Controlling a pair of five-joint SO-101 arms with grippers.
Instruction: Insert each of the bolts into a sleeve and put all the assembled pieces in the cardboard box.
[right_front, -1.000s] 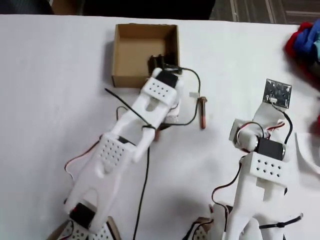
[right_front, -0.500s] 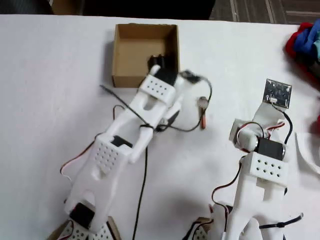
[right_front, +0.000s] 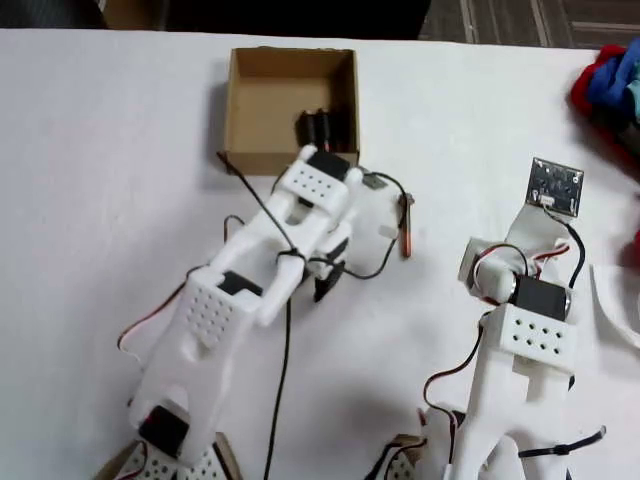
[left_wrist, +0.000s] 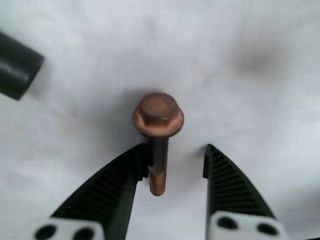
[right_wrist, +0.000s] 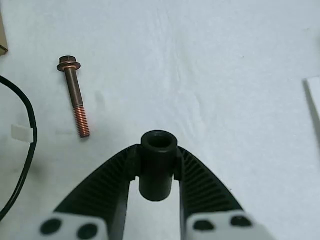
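While the right gripper (right_wrist: 157, 150) clamps a black sleeve (right_wrist: 157, 172), the left gripper (left_wrist: 175, 150) has its fingers apart around a copper bolt (left_wrist: 158, 117).
The bolt's shank touches one left finger and leaves a gap to the other, on the white table (right_front: 100, 200); another dark sleeve (left_wrist: 17, 65) lies near it. The held sleeve shows its open bore, and a second bolt (right_wrist: 73, 95) lies flat, well apart from it. The cardboard box (right_front: 232, 110) sits at the far side with dark pieces (right_front: 322, 128) in one corner.

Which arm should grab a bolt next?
Left. A bolt sits between the left gripper's open fingers, while the right gripper is already shut on a sleeve.
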